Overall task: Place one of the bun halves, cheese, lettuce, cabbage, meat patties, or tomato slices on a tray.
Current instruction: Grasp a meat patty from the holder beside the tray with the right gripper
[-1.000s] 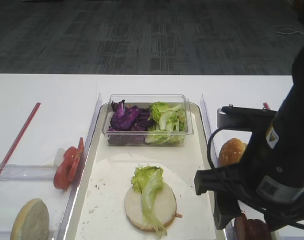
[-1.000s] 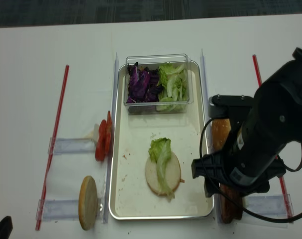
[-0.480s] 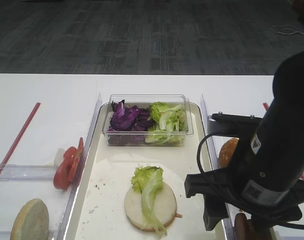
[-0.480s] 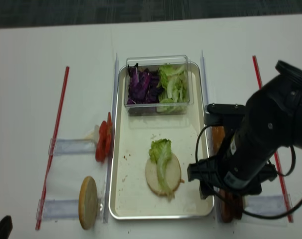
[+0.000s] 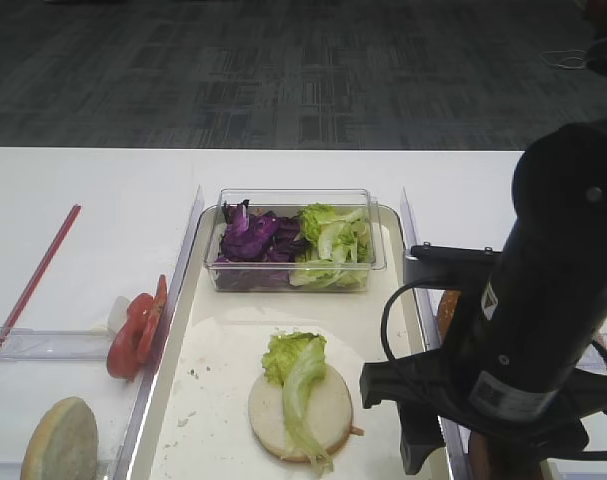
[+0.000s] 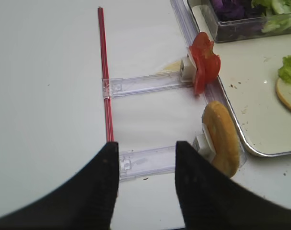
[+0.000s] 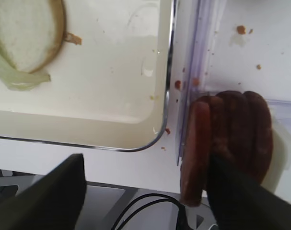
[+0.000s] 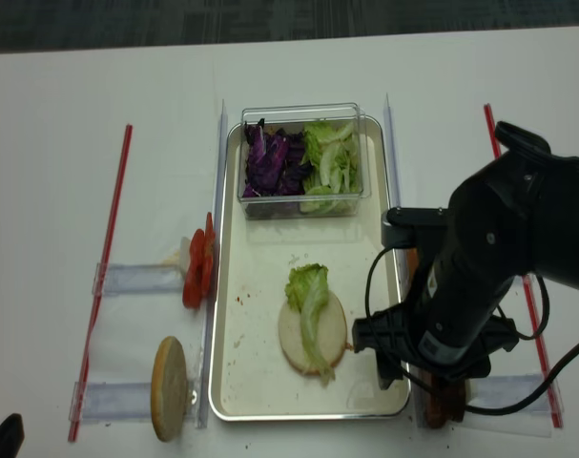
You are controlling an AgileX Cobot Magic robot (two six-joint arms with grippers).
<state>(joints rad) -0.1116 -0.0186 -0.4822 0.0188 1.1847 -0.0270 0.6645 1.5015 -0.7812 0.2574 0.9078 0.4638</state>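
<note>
While both claws gape, the tray (image 8: 234,382) holds a lettuce (image 8: 308,286)-topped bun half (image 8: 313,334).

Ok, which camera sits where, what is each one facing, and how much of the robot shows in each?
Exterior high: front-on above the table, facing the tray; right arm fills lower right.
Realsense: straight overhead, same tray, right arm.
Right wrist: looks down at meat patties beside the tray corner; open right gripper fingers frame the view.
Left wrist: looks down at tomato slices and a bun half; left gripper fingers open.
Shared: the lettuce topped bun, both exterior views.
</note>
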